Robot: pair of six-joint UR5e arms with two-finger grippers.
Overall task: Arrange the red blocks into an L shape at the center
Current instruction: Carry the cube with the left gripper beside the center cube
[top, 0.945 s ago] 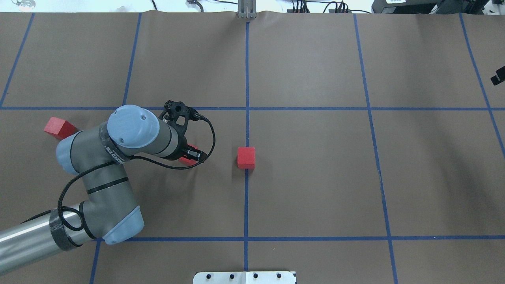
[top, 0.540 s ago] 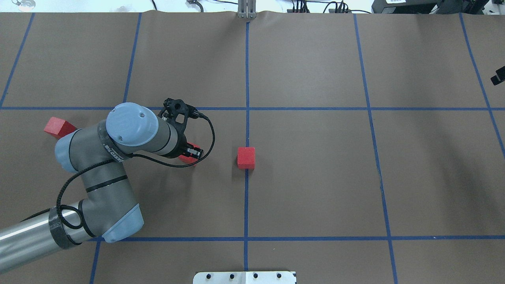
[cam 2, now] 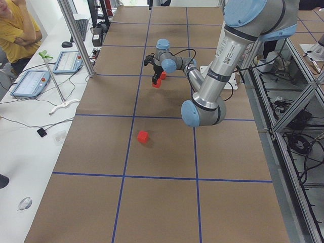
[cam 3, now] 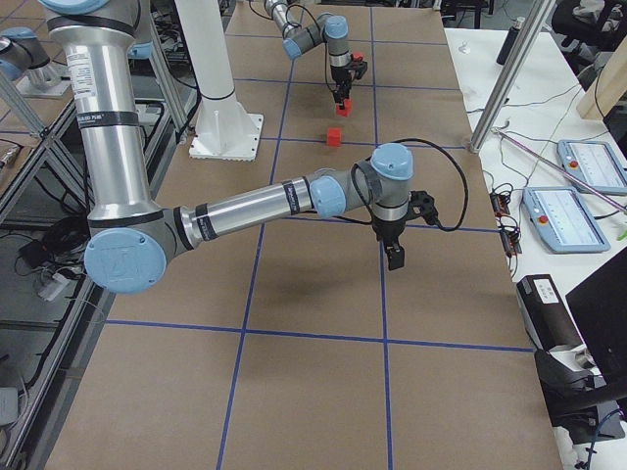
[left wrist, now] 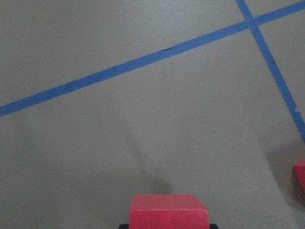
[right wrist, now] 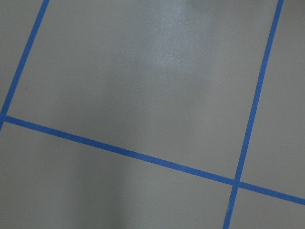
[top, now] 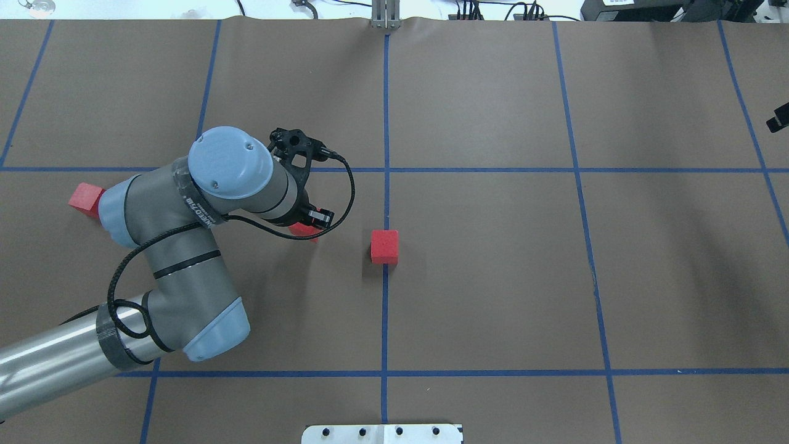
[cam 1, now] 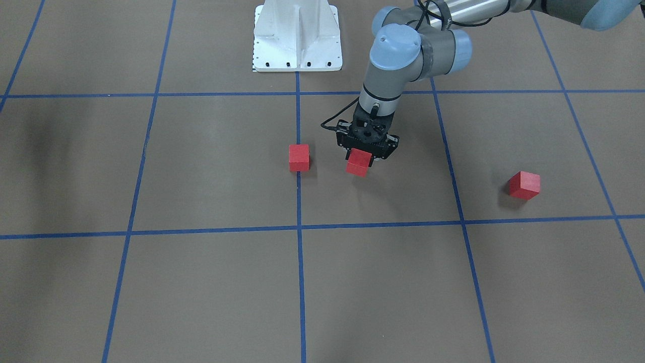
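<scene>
My left claw (cam 1: 365,153) is pinching one of the red cubes, the held block (cam 1: 359,164), by two opposite sides, with my fingers pointing straight down. The held block hangs a little above the brown paper (top: 493,277). My left wrist camera shows its top face at the bottom edge of the view, and its shadow lies on the paper ahead of it. The block is turned a little against the grid.

I am over the square just left of the centre tape line (top: 386,123). The centre block (top: 384,246) is near on my right but apart from the held block. It sits flat on the paper, right on that blue line, with its sides square to the grid. A sliver of it shows at the right edge of my left wrist view.

The third block (cam 1: 524,185) lies well off to the left, one square further over, and is set at an angle. From overhead my own arm covers part of it.

My right claw (cam 3: 394,257) hangs above the paper out on the right side, well apart from all three blocks. Its wrist camera sees only paper and crossing tape lines. I cannot tell whether its fingers are spread or pressed together.

My white base plate (cam 1: 297,35) stands at the near edge, on the centre line.
</scene>
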